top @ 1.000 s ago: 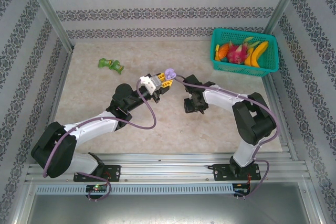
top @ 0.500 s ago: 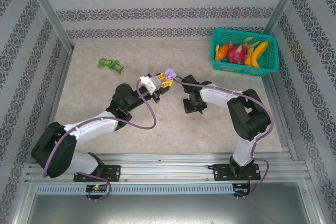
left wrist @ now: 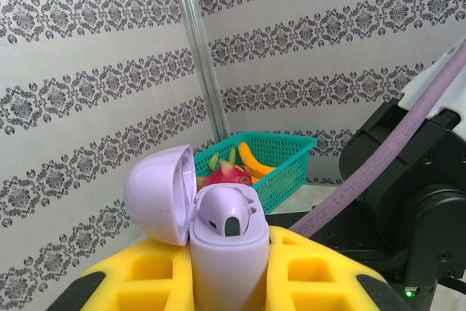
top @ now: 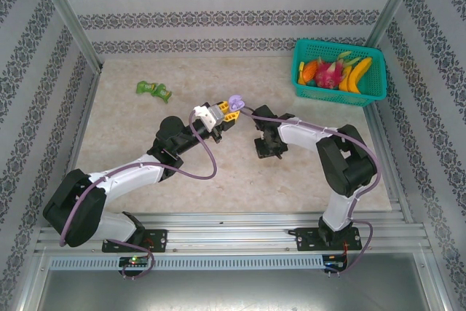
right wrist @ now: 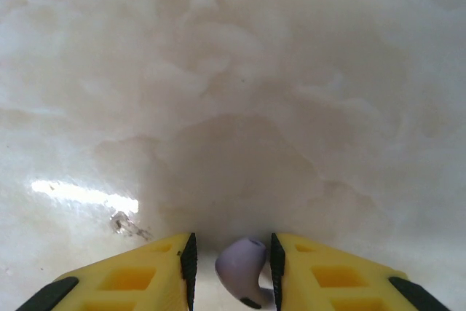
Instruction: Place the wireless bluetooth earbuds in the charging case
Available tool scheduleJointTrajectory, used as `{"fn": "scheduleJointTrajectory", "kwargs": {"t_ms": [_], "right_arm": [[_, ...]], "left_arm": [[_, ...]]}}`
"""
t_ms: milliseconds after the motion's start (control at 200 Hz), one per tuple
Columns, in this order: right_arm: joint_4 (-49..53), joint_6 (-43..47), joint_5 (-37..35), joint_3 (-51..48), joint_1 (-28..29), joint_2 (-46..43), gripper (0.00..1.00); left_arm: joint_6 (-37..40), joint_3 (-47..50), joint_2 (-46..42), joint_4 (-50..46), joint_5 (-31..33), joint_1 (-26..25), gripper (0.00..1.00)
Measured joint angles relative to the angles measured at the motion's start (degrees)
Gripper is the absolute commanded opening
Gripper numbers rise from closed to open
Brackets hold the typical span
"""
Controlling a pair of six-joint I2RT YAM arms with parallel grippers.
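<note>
Lilac earbud (right wrist: 244,271) within right claw (right wrist: 232,247)

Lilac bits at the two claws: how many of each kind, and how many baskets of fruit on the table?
Open lilac charging case, clamped in the left gripper: 1
Small lilac stemmed earbud, between the fingers of the right gripper: 1
Teal plastic basket of fruit: 1
Total: 3

The pale marbled table (top: 131,136) bears a teal basket (top: 339,93) and a green packet (top: 153,90).
</note>
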State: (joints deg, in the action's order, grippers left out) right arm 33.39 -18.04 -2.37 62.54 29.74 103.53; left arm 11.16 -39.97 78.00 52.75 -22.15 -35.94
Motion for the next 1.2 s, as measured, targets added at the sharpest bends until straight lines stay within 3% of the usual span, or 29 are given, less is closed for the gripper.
{"fn": "scheduleJointTrajectory", "kwargs": {"t_ms": [1199], "right_arm": [[0.7, -0.2, 0.2, 1.6, -0.8, 0.5, 0.31]], "left_arm": [[0.0, 0.0, 0.0, 0.0, 0.0, 0.0, 0.0]]}}
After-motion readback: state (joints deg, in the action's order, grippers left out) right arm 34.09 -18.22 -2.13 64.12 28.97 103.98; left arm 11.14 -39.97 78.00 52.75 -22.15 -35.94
